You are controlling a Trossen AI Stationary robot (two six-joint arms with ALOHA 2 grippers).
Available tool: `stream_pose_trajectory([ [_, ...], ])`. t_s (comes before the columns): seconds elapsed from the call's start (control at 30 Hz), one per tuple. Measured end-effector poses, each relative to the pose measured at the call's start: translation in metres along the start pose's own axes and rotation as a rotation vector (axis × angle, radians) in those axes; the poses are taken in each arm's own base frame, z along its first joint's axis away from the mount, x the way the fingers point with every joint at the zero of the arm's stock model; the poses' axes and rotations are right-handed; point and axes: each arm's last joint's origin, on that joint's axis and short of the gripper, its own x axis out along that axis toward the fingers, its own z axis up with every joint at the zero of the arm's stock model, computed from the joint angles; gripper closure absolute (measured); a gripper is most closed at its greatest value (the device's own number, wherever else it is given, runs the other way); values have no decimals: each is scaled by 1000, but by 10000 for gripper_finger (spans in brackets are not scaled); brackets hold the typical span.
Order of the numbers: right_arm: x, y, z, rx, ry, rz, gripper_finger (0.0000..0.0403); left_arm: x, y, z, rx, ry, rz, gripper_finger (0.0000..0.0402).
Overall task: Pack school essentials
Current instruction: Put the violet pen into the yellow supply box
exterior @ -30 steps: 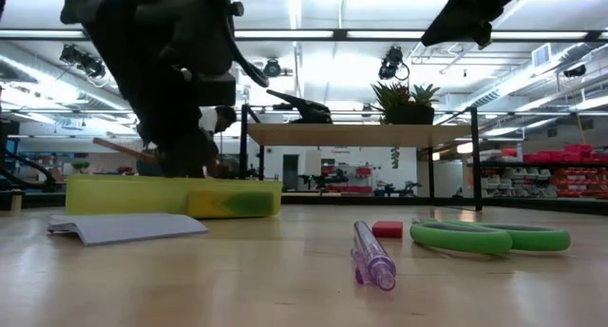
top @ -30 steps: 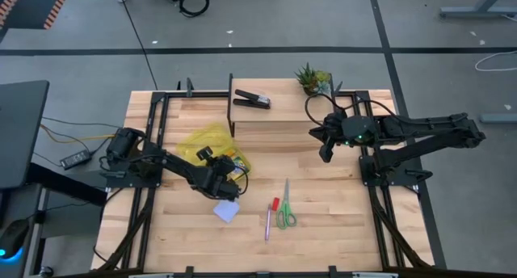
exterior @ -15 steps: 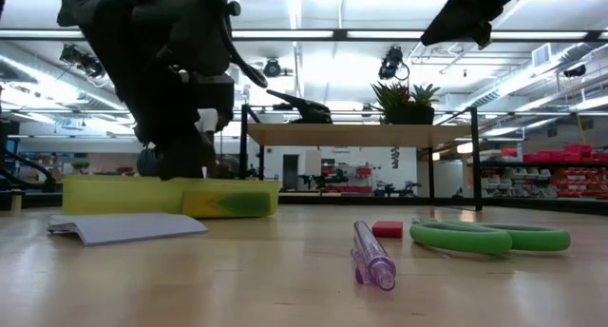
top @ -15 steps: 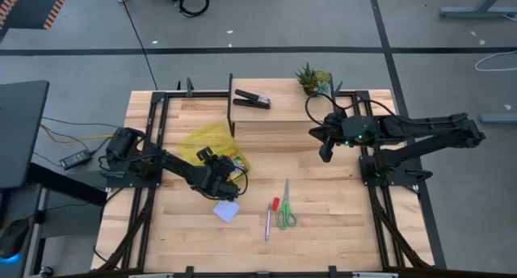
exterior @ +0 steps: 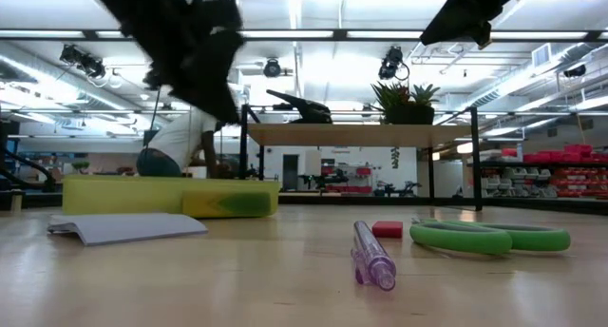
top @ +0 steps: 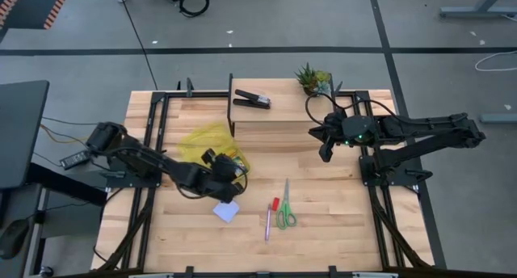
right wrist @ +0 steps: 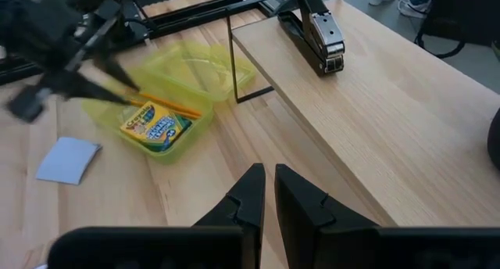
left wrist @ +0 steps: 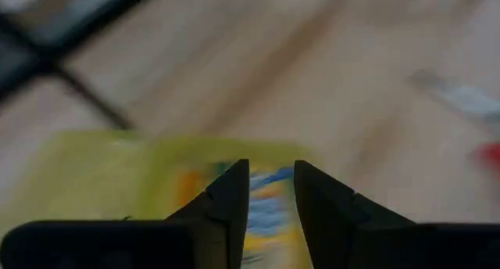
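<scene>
Left of centre on the counter point(top: 323, 221), the left claw point(top: 229, 174) is seen slightly parted, empty, over the crayon box point(top: 234, 162); the right claw point(top: 325, 155) is clenched, empty.

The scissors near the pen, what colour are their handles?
The scissors have green handles, clearest in the low view, lying beside the pen.

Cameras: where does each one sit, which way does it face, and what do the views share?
High: overhead, facing down; both arms, scissors.
Low: table height, facing the room; pen.
Left wrist: looks past the left end effector at the crayon box.
Right wrist: looks past the shut right end effector at the stapler.
Shared: crayon box in both wrist views.
</scene>
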Motion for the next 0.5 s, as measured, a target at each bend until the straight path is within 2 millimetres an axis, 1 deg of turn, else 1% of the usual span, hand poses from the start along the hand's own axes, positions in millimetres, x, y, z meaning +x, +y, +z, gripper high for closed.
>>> stream_pose_trajectory([
  [0.13, 0, 0, 0, -3, -1, 0, 364, -3, -17, 9, -140, 19, -235, 297],
  [0.2, 0, 0, 0, -3, -1, 0, 364, 0, -24, 9, -231, 47, -308, 297],
  [0.27, 0, 0, 0, -5, -1, 1, 364, 1, -31, 4, -305, 69, -327, 298],
  [0.33, 0, 0, 0, -13, 0, 5, 364, 2, -43, 1, -313, 83, -324, 301],
  [0.4, 0, 0, 0, -23, 4, 16, 364, 0, -57, 2, -297, 91, -327, 306],
  [0.5, 0, 1, 0, -47, 11, 34, 364, -1, -82, 9, -269, 116, -341, 318],
])
